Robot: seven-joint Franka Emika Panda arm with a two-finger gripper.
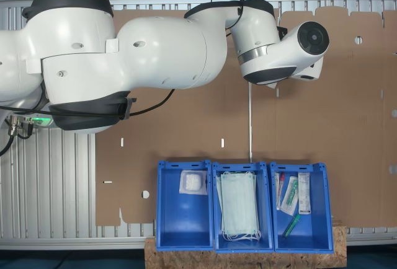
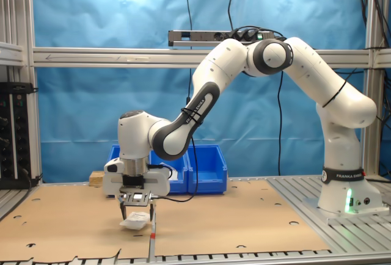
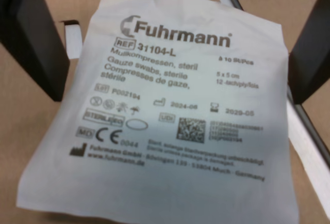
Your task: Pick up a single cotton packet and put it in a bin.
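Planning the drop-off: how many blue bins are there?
3, side by side in the first exterior view: one holding a clear-wrapped cotton packet, the middle one holding face masks, one with syringes and sachets.

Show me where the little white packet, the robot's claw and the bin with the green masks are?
cotton packet (image 3: pixel 170 115), wrist view, middle of its printed face.
gripper (image 2: pixel 138 211), second exterior view, between its fingertips above the packet.
mask bin (image 1: pixel 242 167), first exterior view, far rim.
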